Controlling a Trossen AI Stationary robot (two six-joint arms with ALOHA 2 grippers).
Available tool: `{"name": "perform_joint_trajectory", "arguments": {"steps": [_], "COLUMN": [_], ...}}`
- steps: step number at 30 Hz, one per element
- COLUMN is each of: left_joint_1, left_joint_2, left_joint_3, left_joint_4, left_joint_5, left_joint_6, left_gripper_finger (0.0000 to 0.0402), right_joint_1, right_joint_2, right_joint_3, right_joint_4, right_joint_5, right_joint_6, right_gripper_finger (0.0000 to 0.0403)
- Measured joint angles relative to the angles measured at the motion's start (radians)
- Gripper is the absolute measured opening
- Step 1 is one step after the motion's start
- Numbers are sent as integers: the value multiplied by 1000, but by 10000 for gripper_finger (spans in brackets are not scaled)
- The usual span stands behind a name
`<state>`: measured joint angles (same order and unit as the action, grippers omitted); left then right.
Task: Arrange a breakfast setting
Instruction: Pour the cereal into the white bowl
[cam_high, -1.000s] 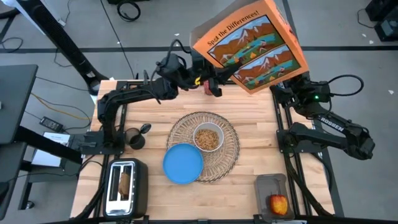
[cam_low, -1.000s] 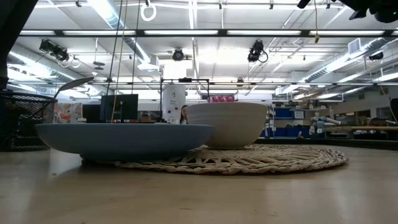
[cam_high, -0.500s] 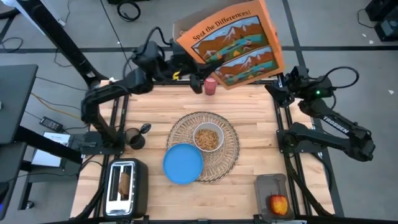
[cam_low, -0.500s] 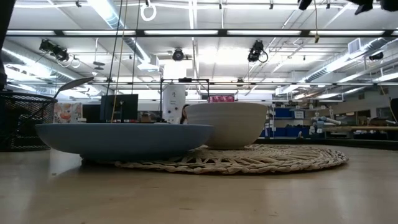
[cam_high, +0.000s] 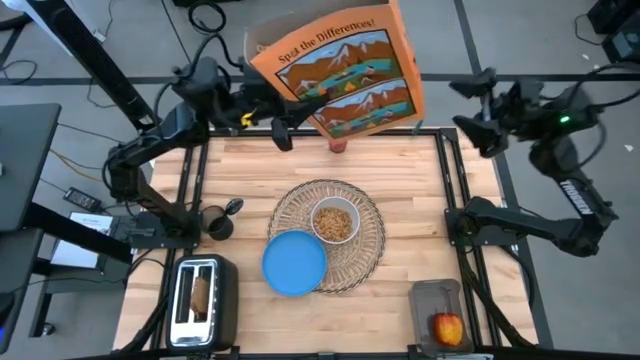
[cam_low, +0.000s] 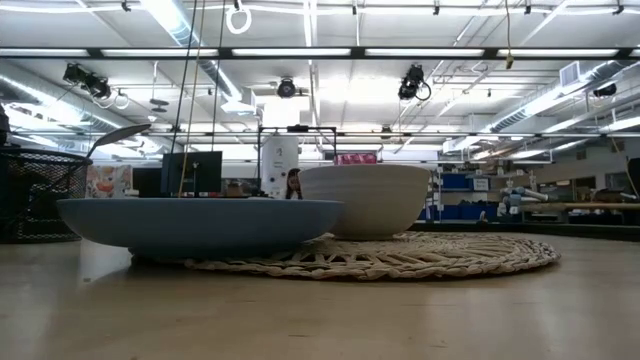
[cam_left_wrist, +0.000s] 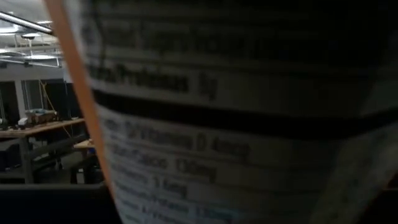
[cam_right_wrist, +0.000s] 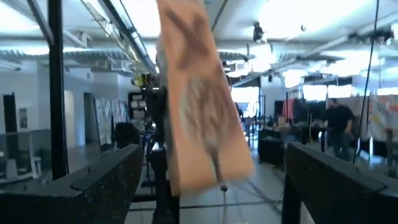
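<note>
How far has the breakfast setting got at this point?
Done: the bowl holds cereal on the placemat, with the blue plate overlapping the mat's edge. In hand: the left pincer holds the cereal box raised over the table's far edge; the right pincer is open, clear of it. Left: toast sits in the toaster, apple in its tray, pink cup at the far edge.

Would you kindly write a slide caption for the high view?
Left end effector holds the orange cardboard cereal box above the table's far edge; right end effector open beside it.
</note>
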<state>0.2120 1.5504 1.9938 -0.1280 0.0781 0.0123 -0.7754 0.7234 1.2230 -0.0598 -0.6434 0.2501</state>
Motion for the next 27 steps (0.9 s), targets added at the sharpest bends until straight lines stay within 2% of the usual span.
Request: {"name": "perform_joint_trajectory", "arguments": {"steps": [7,15,20,27], "left_joint_1": [-1,-21,-17,0], "left_joint_2": [11,51,66,68], "left_joint_3": [0,-2,-2,-2], "left_joint_4": [-87,-165,-221,-230], "left_joint_5": [-3,-29,-79,-85], "left_joint_6": [0,10,43,45], "left_gripper_finger": [206,206,206,205], "right_joint_1": [-1,-1,-1,2], "right_joint_2": [130,313,398,466], "right_joint_3": [298,546,624,640], "right_joint_4": [-215,-430,-540,-558], "right_joint_5": [-12,-60,-100,-146], "right_joint_6": [-90,-144,-201,-237], "right_gripper_finger": [399,400,400,400]}}
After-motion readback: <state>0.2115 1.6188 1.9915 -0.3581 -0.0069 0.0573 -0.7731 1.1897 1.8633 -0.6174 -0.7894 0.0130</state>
